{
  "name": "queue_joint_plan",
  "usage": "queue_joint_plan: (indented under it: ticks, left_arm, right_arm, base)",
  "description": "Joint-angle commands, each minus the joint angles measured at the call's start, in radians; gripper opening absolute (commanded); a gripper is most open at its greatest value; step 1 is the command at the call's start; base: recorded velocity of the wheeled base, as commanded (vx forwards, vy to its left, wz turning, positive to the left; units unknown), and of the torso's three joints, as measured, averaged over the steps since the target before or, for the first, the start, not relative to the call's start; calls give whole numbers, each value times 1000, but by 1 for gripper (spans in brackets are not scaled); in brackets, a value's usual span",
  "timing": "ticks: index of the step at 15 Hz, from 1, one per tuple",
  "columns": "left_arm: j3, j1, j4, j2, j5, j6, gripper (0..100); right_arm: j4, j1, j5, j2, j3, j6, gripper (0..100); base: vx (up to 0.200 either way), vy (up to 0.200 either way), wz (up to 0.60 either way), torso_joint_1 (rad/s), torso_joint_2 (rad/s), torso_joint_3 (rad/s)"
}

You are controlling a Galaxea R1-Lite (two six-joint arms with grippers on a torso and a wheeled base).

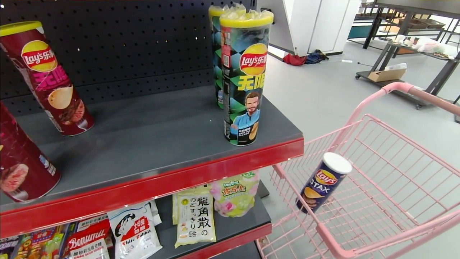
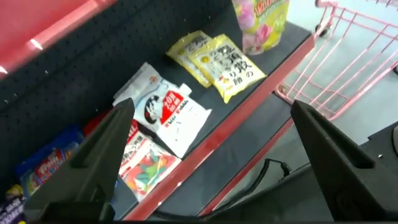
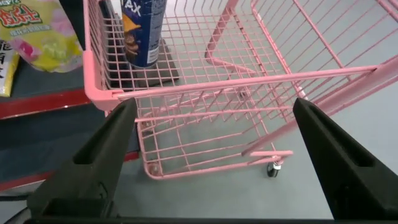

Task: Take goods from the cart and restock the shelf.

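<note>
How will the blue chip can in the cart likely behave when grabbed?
The blue chip can looks like a stiff tube, probably light. Its smooth round side may slip or roll. It seems to stand on end in the pink cart, so a nudge could tip it.

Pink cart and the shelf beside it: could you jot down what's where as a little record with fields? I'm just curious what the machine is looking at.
Cart: pink cart, wire, to the right of the shelves
In cart: one blue can with a white lid, at the shelf-side corner
Top shelf: two green cans right, two red cans left
Lower shelf: snack packets lying flat
Left claw: open, in front of the lower shelf
Right claw: open, facing the cart
</note>
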Motion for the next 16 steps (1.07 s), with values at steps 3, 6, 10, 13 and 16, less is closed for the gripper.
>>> queue_joint_plan:
  ticks: [3, 6, 10, 13, 16]
  left_arm:
    - [49, 0, -74, 3, 2, -12, 100]
    - [61, 0, -91, 1, 4, -61, 100]
    - [150, 0, -379, 3, 67, -245, 100]
    - [193, 0, -413, 1, 119, -307, 100]
    - [234, 0, -451, 1, 58, -258, 100]
  right_arm:
    - [-126, 103, 64, 169, -88, 72, 100]
    - [-482, 171, 81, 637, -228, 178, 100]
    - [-827, 117, 132, 1067, -166, 197, 100]
    - [-891, 117, 156, 1223, -182, 244, 100]
    - [-1000, 113, 158, 1324, -163, 246, 100]
  base:
    - [0, 0, 0, -36, 108, 77]
    - [0, 0, 0, 0, 0, 0]
    - [0, 0, 0, 0, 0, 0]
    - [0, 0, 0, 0, 0, 0]
    - [0, 0, 0, 0, 0, 0]
